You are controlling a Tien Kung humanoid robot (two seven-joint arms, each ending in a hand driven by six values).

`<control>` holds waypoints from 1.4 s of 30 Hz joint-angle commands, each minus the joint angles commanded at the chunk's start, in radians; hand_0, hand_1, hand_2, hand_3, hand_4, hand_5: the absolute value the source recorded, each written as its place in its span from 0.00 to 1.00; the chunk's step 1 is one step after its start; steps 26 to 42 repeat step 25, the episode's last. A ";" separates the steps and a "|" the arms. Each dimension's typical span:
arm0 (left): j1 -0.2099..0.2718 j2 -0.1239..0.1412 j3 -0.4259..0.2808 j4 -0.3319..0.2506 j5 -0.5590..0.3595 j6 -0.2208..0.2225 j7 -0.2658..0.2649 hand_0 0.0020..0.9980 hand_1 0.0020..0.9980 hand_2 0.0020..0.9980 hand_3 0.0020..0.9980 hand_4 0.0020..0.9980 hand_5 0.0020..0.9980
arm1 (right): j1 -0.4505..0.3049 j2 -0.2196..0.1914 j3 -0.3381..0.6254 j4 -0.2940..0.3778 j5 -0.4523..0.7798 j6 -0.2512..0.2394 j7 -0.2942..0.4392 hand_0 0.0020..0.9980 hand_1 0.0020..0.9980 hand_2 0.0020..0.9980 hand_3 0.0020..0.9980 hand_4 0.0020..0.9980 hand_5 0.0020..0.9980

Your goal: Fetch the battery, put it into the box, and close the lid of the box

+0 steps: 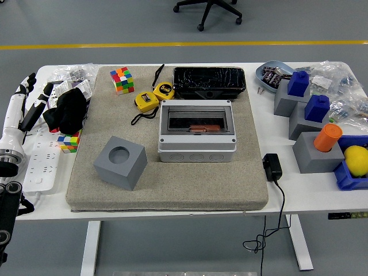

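Right now your left hand (26, 100) sits at the left edge of the frame, over the white power strip (40, 155) on the white table (305, 190). Its fingers are stretched out long and loose, pointing toward the top of the frame, and they have hold of nothing. Your right hand does not show anywhere in the frame.

Look to the centre and you find the grey box (197, 131) standing on the tan mat (167, 184). Its clear lid (197, 119) lies flat across the top, and through it you can make out a copper-coloured cylinder, the battery (199, 128), lying inside near the middle of the window.

Just behind the box, toward the top of the frame, lies a black tray (209, 80). Two yellow tape measures (154, 96) sit just left of that tray, and a colour cube (121, 79) lies further left, near the mat's upper left corner. A grey cube with a round hole (120, 162) stands at the lower left of the mat, apart from the box.

Beside your left hand, a black cloth bundle (69, 109) rests at the mat's left edge, with a second colour cube (69, 141) just below it. At the right of the frame, grey blocks carry blue pieces (307, 95) and an orange cylinder (327, 138).
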 joint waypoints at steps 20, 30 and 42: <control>0.003 0.001 0.008 0.002 -0.070 0.099 -0.109 0.98 0.97 0.94 0.91 1.00 1.00 | -0.004 0.000 -0.004 0.000 -0.001 0.001 0.000 0.89 0.88 0.84 0.82 1.00 1.00; 0.001 0.003 0.010 0.002 -0.086 0.122 -0.135 0.90 0.90 0.86 0.85 1.00 0.98 | -0.004 -0.001 -0.002 0.000 -0.004 0.002 -0.001 0.89 0.88 0.84 0.82 1.00 1.00; 0.001 0.003 0.010 0.002 -0.086 0.122 -0.135 0.90 0.90 0.86 0.85 1.00 0.98 | -0.004 -0.001 -0.002 0.000 -0.004 0.002 -0.001 0.89 0.88 0.84 0.82 1.00 1.00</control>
